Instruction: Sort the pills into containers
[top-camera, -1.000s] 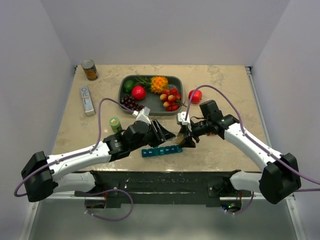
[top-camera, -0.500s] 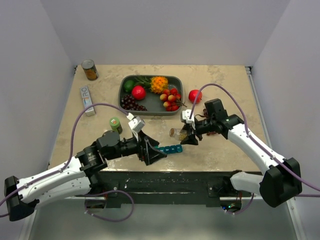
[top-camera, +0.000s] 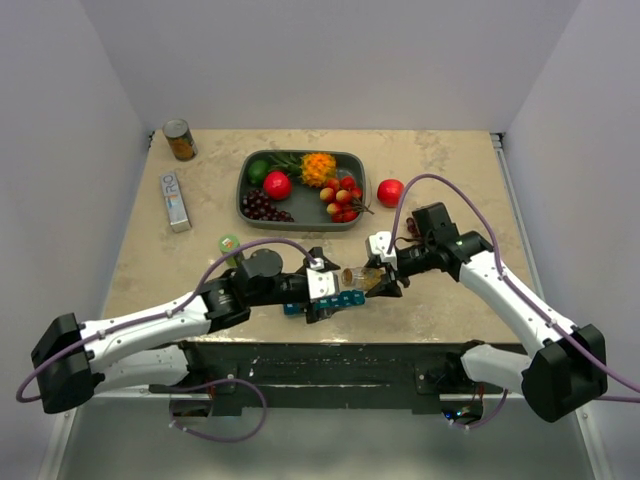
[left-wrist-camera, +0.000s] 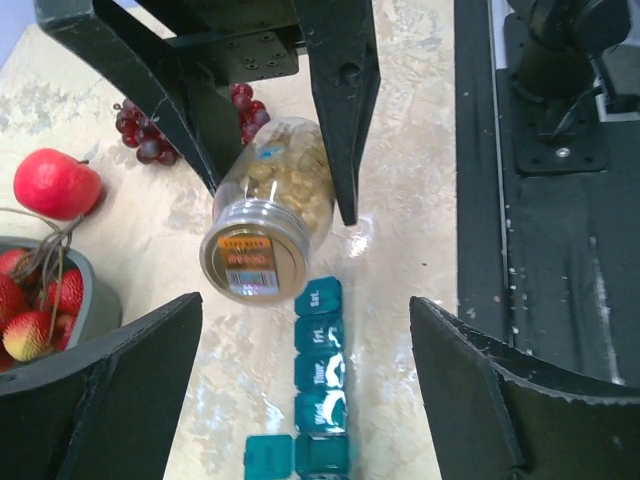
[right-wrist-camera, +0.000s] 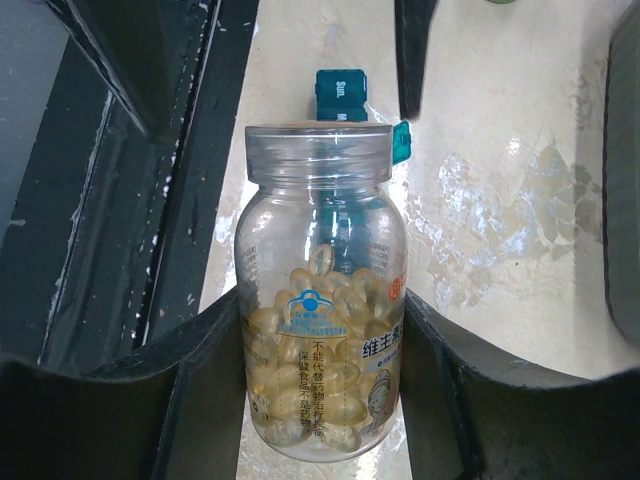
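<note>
- Two tools are shown. The right tool (right-wrist-camera: 320, 420) is closed on the lower body of a clear pill bottle (right-wrist-camera: 320, 300), which is held tipped over with its neck end pointing away from that tool's wrist.
- The left tool (left-wrist-camera: 305, 310) is spread wide and holds nothing. The bottle's neck end is seen just beyond its fingers (left-wrist-camera: 110, 390).
- The pill-organiser strip (left-wrist-camera: 320, 370) lies flat on the desk (left-wrist-camera: 400, 120), directly beneath the left tool. The bottle does not touch it. One lid (left-wrist-camera: 268, 455) appears folded open beside the row.
- The bottle is judged rigid, smooth and rather slippery. It is partly filled with yellow capsules (right-wrist-camera: 310, 370) that would shift on tipping, so a hold across the body, as shown, is suitable.
- The strip is judged light, stiff and easily pushed along the desk. It is best pinched across its narrow sides.
</note>
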